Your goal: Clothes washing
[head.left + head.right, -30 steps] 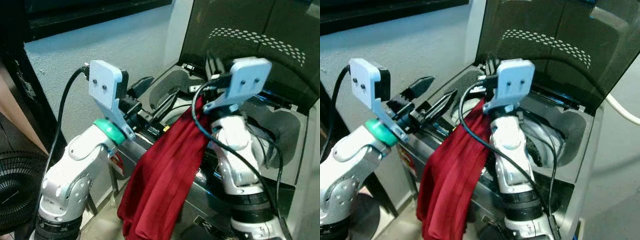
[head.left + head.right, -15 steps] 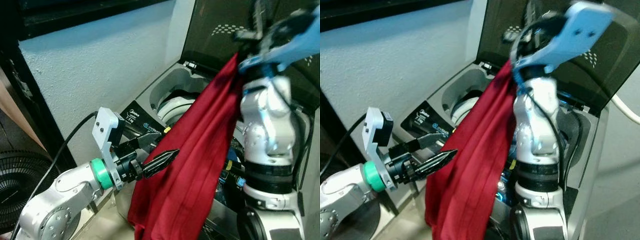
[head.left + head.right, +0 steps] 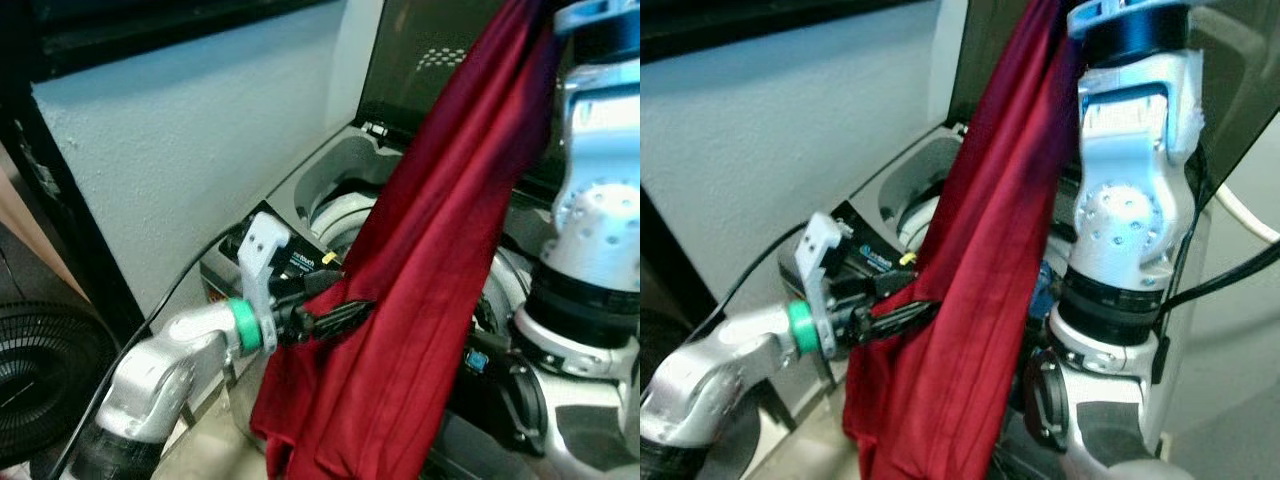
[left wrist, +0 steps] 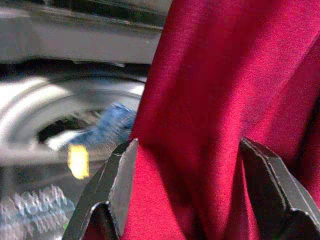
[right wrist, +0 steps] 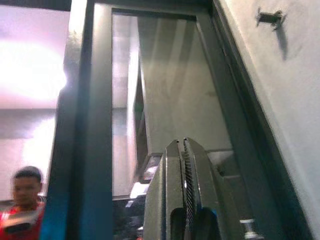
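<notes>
So I'm standing at the top-loading washing machine (image 3: 330, 190), lid (image 3: 440, 50) up and leaning back against the wall, drum opening right there in front of me. The big thing in view is the red garment (image 3: 430, 270), a long shiny piece hanging from up high on my right arm (image 3: 1130, 200) and draping all the way down past the front edge of the machine, with its lower end bunched near the floor. My right arm is raised way up, and from the wrist camera my right pincer (image 5: 184, 165) looks clenched, fingers pressed flat together and pointing at a dark window frame (image 5: 85, 100); no cloth is visible between the tips there, so I can't tell if it's what's actually gripping the fabric. There's a person (image 5: 25, 200) low in the corner of that view. My left pincer (image 4: 187, 175) is released, fingers spread wide with the red cloth sitting right between them, pushed into the hanging folds about midway down. Behind the cloth, something blue (image 4: 112, 125) shows by the drum rim, too blurry to say what.
</notes>
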Tool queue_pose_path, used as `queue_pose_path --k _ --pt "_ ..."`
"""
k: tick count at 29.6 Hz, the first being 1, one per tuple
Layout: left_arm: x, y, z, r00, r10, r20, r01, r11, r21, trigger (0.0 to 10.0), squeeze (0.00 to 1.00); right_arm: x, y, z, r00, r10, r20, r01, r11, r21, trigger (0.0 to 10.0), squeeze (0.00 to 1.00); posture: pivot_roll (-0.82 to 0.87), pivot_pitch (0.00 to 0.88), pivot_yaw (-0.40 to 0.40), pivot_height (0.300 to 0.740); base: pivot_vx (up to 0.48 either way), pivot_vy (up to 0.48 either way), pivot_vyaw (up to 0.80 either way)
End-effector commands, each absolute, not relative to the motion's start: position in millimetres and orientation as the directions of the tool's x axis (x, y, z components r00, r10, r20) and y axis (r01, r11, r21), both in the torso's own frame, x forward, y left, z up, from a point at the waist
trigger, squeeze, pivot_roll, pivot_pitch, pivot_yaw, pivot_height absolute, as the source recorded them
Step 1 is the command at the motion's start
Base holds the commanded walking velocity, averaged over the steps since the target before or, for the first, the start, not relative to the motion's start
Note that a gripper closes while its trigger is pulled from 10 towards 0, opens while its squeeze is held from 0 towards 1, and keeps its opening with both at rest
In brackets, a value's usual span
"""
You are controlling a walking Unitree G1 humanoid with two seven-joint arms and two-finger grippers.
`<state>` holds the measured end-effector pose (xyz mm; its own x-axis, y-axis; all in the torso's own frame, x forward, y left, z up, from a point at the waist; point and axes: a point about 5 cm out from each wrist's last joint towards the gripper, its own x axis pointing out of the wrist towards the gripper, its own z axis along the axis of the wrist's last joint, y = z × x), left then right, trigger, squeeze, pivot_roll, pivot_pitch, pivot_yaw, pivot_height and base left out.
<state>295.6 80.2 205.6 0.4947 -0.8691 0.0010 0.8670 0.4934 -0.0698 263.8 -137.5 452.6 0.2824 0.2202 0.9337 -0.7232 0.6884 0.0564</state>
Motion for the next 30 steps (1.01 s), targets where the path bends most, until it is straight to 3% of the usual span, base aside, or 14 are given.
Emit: queue_pose_path --k 1,4,5,7,8,11,12,15,16,18,20,22,26,30 --pt "306.0 76.4 203.1 0.506 -0.862 -0.022 0.862 0.506 -0.007 10.0 0.00 246.9 -142.6 467.1 0.191 0.228 0.955 -0.759 0.651 -0.004 10.0 0.00 0.09 0.005 -0.012 0.740 0.000 0.000 0.00" --pt "319.9 75.7 209.3 0.537 -0.843 -0.016 0.842 0.535 0.063 10.0 0.00 239.5 -146.1 472.5 0.155 0.236 0.959 -0.784 0.620 -0.026 10.0 0.00 0.09 0.005 -0.012 0.740 0.000 0.000 0.00" --pt "338.0 82.1 219.9 0.622 -0.783 0.014 0.775 0.618 0.130 10.0 0.00 236.2 -152.2 473.5 0.145 0.230 0.962 -0.788 0.615 -0.028 10.0 0.00 0.08 0.003 -0.007 0.740 0.000 0.000 0.00" --pt "345.1 84.8 224.8 0.654 -0.756 0.029 0.744 0.649 0.157 10.0 0.00 234.7 -154.7 473.9 0.141 0.227 0.964 -0.790 0.613 -0.029 10.0 0.00 0.08 0.003 -0.007 0.740 0.000 0.000 0.00" --pt "357.5 96.6 235.1 0.739 -0.671 0.066 0.647 0.733 0.209 10.0 0.00 236.5 -160.5 471.2 0.158 0.215 0.964 -0.779 0.627 -0.012 10.0 0.00 0.07 0.004 0.000 0.740 0.000 0.000 0.00" --pt "371.5 111.6 249.2 0.822 -0.556 0.126 0.512 0.817 0.265 10.0 0.00 238.4 -167.9 467.8 0.179 0.202 0.963 -0.766 0.643 0.008 10.0 0.00 0.07 0.004 0.000 0.740 0.000 0.000 0.00" --pt "382.4 134.1 265.8 0.891 -0.414 0.186 0.346 0.885 0.313 10.0 0.00 245.3 -175.7 459.2 0.230 0.187 0.955 -0.733 0.678 0.044 10.0 0.00 0.07 0.006 0.003 0.740 0.000 0.000 0.00" --pt "387.3 148.9 276.8 0.919 -0.323 0.228 0.238 0.912 0.335 10.0 0.00 249.9 -180.5 453.1 0.265 0.178 0.948 -0.710 0.701 0.067 10.0 0.00 0.07 0.006 0.003 0.740 0.000 0.000 0.00" --pt "391.0 173.8 295.4 0.935 -0.182 0.304 0.068 0.933 0.352 10.0 0.00 258.6 -184.1 441.2 0.325 0.186 0.927 -0.664 0.743 0.084 10.0 0.00 0.07 0.008 0.004 0.740 0.000 0.000 0.00" --pt "391.0 173.8 295.4 0.935 -0.182 0.304 0.068 0.933 0.352 10.0 0.00 258.6 -184.1 441.2 0.325 0.186 0.927 -0.664 0.743 0.084 10.0 0.00 0.07 0.008 0.004 0.740 0.000 0.000 0.00" --pt "384.2 219.3 337.7 0.873 0.023 0.487 -0.239 0.891 0.386 10.0 0.00 288.2 -172.5 400.2 0.500 0.303 0.811 -0.493 0.870 -0.021 10.0 0.00 0.08 0.014 0.001 0.740 0.000 0.000 0.00" --pt "379.2 231.8 351.8 0.832 0.062 0.551 -0.325 0.860 0.393 10.0 0.00 300.4 -162.8 378.9 0.575 0.371 0.730 -0.419 0.899 -0.127 10.0 0.00 0.08 0.014 0.001 0.740 0.000 0.000 0.00" --pt "378.9 235.6 355.8 0.838 0.004 0.546 -0.297 0.842 0.450 10.0 0.00 315.6 -133.0 334.3 0.654 0.537 0.533 -0.349 0.839 -0.418 10.0 0.00 0.08 0.015 -0.002 0.740 0.000 0.000 0.00" --pt "388.8 210.7 323.3 0.902 -0.220 0.371 0.006 0.865 0.501 10.0 0.00 318.7 -98.1 290.3 0.659 0.671 0.341 -0.385 0.690 -0.613 10.0 0.00 0.10 0.022 -0.008 0.740 0.000 0.000 0.00"
